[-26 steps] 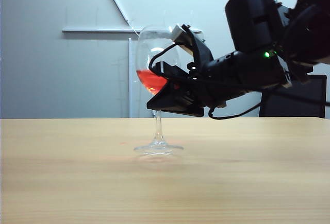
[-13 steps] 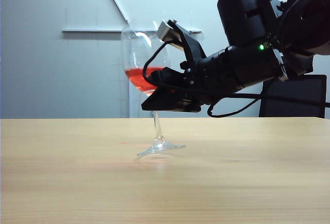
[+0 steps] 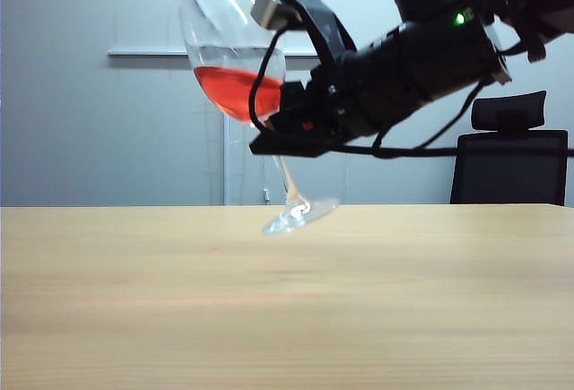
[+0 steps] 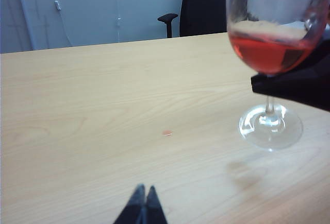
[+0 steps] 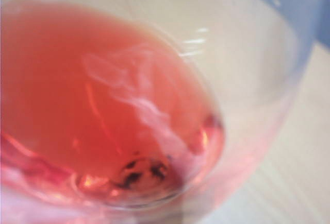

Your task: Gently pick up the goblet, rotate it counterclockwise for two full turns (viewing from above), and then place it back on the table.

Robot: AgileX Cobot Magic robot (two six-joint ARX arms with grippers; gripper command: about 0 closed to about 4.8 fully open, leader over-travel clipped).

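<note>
The goblet [image 3: 229, 85], a clear wine glass with red liquid, hangs tilted above the table [image 3: 269, 309], its bowl leaning left and its round foot [image 3: 300, 215] off the wood. My right gripper [image 3: 272, 143] is shut on the stem just under the bowl. The right wrist view is filled by the goblet [image 5: 113, 105] bowl and its liquid; no fingers show there. In the left wrist view the goblet [image 4: 268, 54] is at the far side, with the right gripper [image 4: 299, 85] dark beneath the bowl. My left gripper [image 4: 145, 192] is shut and empty, low over the table [image 4: 103, 105], well apart from the glass.
A black office chair [image 3: 511, 161] stands behind the table's far edge on the right. A small red spot [image 4: 167, 132] lies on the wood between the left gripper and the glass. A grey wall with a white rail [image 3: 161, 52] is behind.
The right gripper has risen and rolled with the goblet. The glass has left the table and now tilts, bowl swung up and left, foot lifted to the right.
</note>
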